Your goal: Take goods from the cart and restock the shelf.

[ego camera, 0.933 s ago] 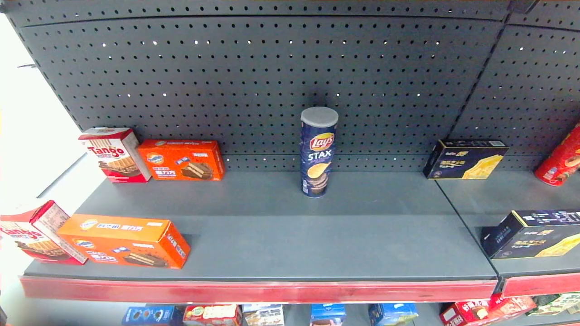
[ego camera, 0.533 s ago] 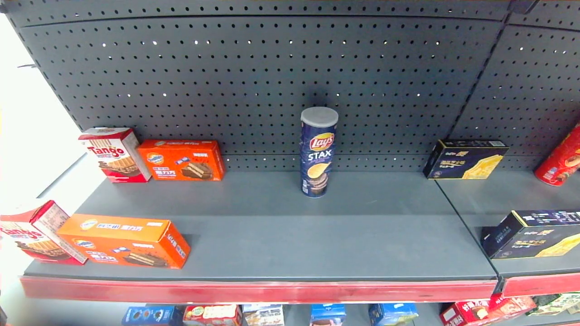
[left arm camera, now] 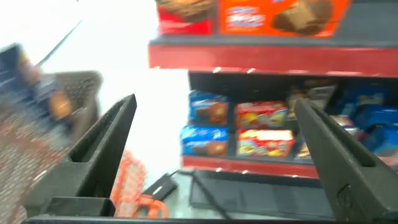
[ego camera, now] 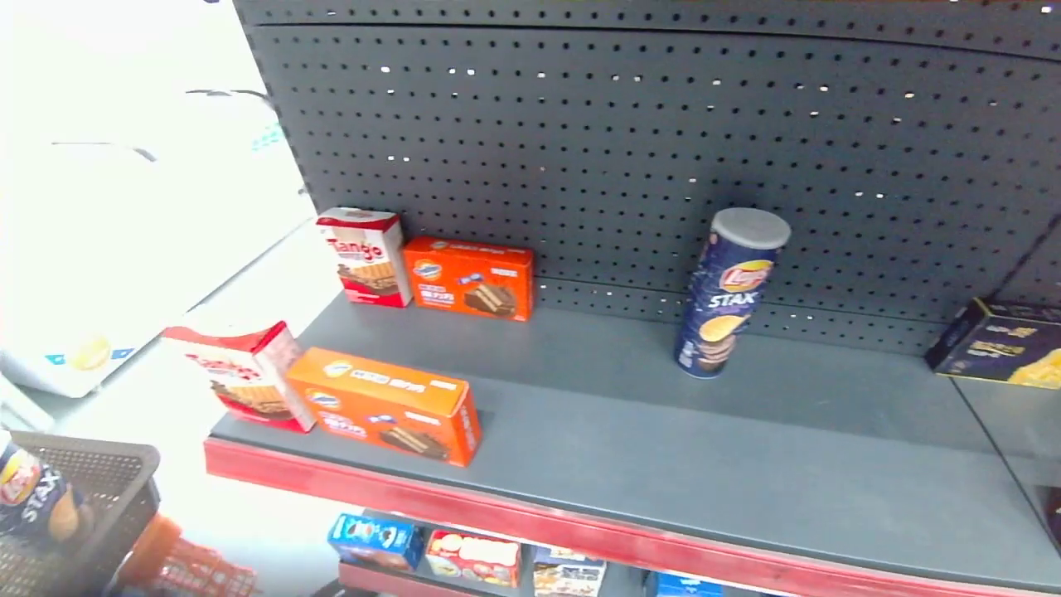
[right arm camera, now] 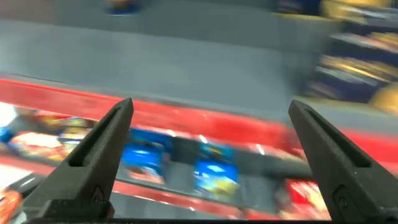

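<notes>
Blue chip can [ego camera: 723, 298] stands upright near the shelf's [ego camera: 663, 448] back edge. The left gripper [left arm camera: 214, 102] and the right gripper [right arm camera: 211, 104] are spread wide, holding nothing.

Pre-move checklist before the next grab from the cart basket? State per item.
1. left pincer open and empty: ok.
2. right pincer open and empty: ok.
3. cart basket in the head view, lower left: ok.
4. blue can inside it fully seen for a grasp: not ok, cut by the picture's edge.
5. bare shelf room beside the standing can: ok.
6. gap from left pincer to cart basket: cannot tell.
</notes>
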